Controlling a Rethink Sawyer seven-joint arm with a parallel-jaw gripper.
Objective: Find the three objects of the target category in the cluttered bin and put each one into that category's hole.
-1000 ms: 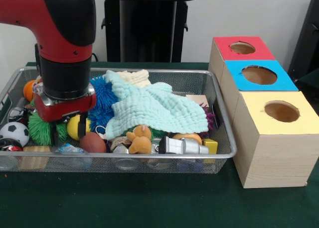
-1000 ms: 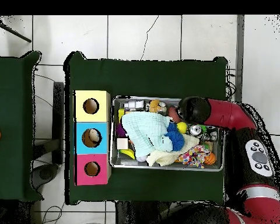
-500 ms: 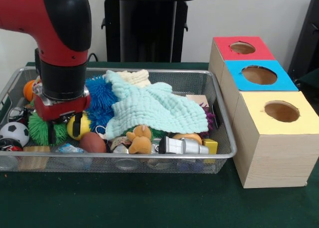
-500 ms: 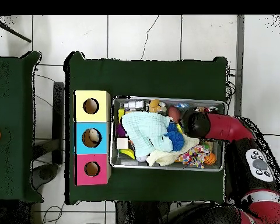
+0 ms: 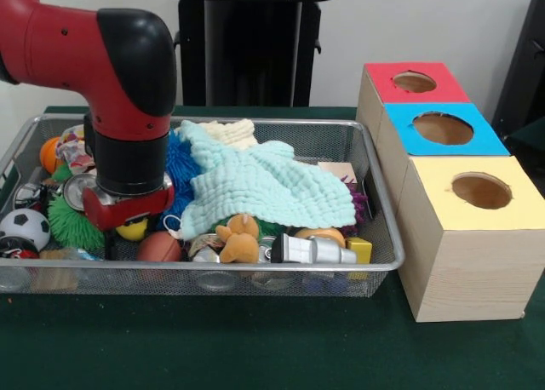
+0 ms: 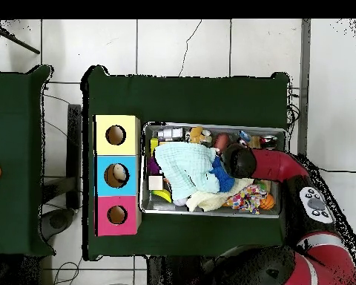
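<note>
The wire-mesh bin (image 5: 255,123) is full of mixed items and also shows in the overhead view (image 6: 211,127). My gripper (image 5: 129,223) is lowered deep into the bin's left part, right over a yellow ball (image 5: 134,231) that mostly hides under it. The red and black arm covers the gripper from above in the overhead view (image 6: 239,160). Three wooden boxes stand to the right of the bin, each with a round hole: a red-topped one (image 5: 415,82), a blue-topped one (image 5: 443,129) and a yellow-topped one (image 5: 481,190).
A mint cloth (image 5: 264,184) covers the bin's middle. A blue spiky ball (image 5: 179,164), green spiky ball (image 5: 64,221), brown ball (image 5: 159,246), soccer ball (image 5: 24,226) and a can (image 5: 77,190) crowd round the gripper. A plush toy (image 5: 238,237) and a silver can (image 5: 315,250) lie at the front.
The arm has shifted a little toward the bin's middle and dropped lower into the clutter. The yellow ball, plainly seen before, is now largely hidden under the gripper.
</note>
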